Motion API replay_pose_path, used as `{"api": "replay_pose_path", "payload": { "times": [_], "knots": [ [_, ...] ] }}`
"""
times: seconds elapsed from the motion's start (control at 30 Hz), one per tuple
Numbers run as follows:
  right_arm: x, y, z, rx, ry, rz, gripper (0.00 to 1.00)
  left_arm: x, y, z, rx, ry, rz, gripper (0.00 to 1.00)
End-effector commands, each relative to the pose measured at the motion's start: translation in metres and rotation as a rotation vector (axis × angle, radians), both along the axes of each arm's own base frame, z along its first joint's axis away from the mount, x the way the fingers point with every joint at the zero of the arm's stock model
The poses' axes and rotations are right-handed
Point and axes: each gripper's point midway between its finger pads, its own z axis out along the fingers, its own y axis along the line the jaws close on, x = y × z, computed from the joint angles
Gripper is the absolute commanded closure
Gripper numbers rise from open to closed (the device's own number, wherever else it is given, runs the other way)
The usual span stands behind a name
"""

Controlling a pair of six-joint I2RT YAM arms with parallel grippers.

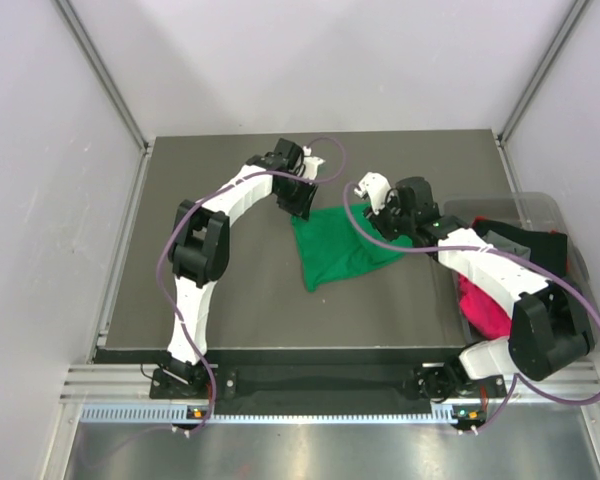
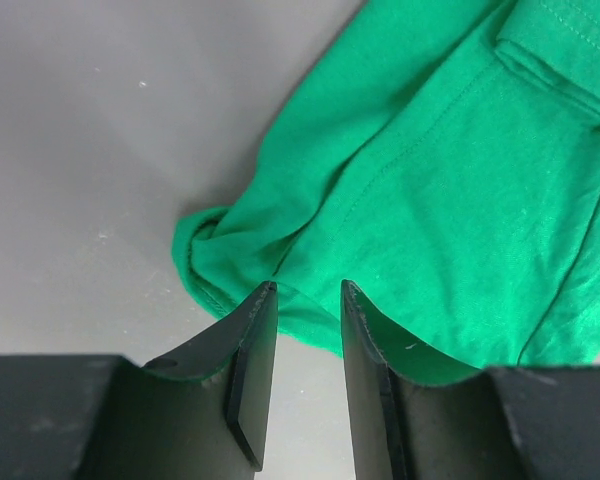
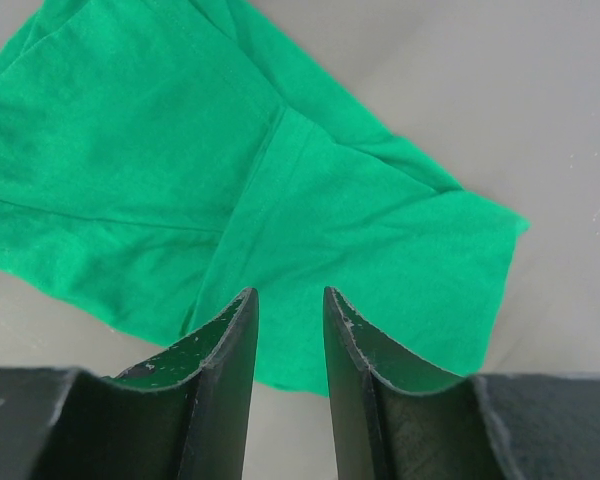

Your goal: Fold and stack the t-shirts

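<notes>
A bright green t-shirt (image 1: 338, 248) lies crumpled and partly folded on the dark table (image 1: 230, 300), right of centre. My left gripper (image 1: 302, 202) hovers at its far left corner. In the left wrist view the jaws (image 2: 308, 290) are slightly apart with nothing between them, and the shirt's bunched edge (image 2: 430, 180) lies just past the tips. My right gripper (image 1: 382, 222) hovers at the shirt's far right edge. Its jaws (image 3: 288, 295) are also apart and empty, over the green fabric (image 3: 180, 150). A magenta-pink t-shirt (image 1: 480, 305) and a black one (image 1: 525, 245) lie in a bin.
A clear plastic bin (image 1: 540, 205) stands at the table's right edge and holds the other shirts, with my right arm reaching across its near side. White walls enclose the table on three sides. Purple cables loop off both arms.
</notes>
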Motion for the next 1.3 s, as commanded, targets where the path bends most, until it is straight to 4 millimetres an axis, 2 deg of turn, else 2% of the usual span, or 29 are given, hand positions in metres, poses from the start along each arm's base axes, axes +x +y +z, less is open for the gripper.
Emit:
{"api": "replay_pose_path", "payload": {
  "times": [0.0,0.3,0.37,0.43,0.77,0.8,0.87,0.9,0.93,1.03,1.1,1.13,1.2,1.23,1.27],
  "knots": [
    [0.003,0.0,0.012,0.042,-0.036,-0.004,0.67,0.014,-0.001,0.009,0.005,-0.044,0.01,0.63],
    [0.001,0.001,0.011,0.048,-0.031,0.004,0.66,0.017,0.001,-0.001,0.029,-0.039,0.014,0.63],
    [0.002,0.001,0.011,0.049,-0.029,0.005,0.66,0.015,0.0,-0.004,0.026,-0.025,0.009,0.66],
    [0.002,0.001,0.012,0.05,-0.032,0.005,0.66,0.013,-0.002,-0.003,0.017,-0.02,0.005,0.71],
    [0.002,0.001,0.009,0.044,-0.027,0.006,0.66,0.011,-0.005,-0.003,0.002,-0.008,-0.006,0.72],
    [0.002,0.0,0.008,0.042,-0.026,0.005,0.66,0.011,-0.006,-0.001,-0.004,-0.01,-0.01,0.74],
    [0.002,-0.001,0.007,0.04,-0.026,0.003,0.66,0.011,-0.007,0.002,-0.008,-0.015,-0.013,0.86],
    [0.002,-0.001,0.007,0.037,-0.028,0.004,0.66,0.012,-0.008,0.007,-0.016,-0.024,-0.018,0.89],
    [0.002,-0.002,0.006,0.034,-0.024,-0.001,0.66,0.013,-0.009,0.012,-0.019,-0.034,-0.02,1.0],
    [0.003,-0.005,0.01,0.031,-0.033,-0.009,0.66,0.02,-0.01,0.042,-0.033,-0.1,-0.036,1.0],
    [0.004,-0.007,0.011,0.024,-0.034,-0.017,0.66,0.026,-0.012,0.08,-0.059,-0.179,-0.047,1.0],
    [0.005,-0.009,0.014,0.022,-0.04,-0.023,0.66,0.028,-0.009,0.093,-0.058,-0.204,-0.044,1.0],
    [0.01,-0.013,0.023,0.011,-0.064,-0.044,0.67,0.035,-0.006,0.147,-0.071,-0.332,-0.041,1.0],
    [0.013,-0.017,0.029,0.01,-0.082,-0.061,0.67,0.037,-0.003,0.166,-0.065,-0.382,-0.045,1.0],
    [0.016,-0.02,0.034,0.008,-0.094,-0.078,0.67,0.036,0.002,0.197,-0.072,-0.451,-0.034,1.0]
  ]
}}
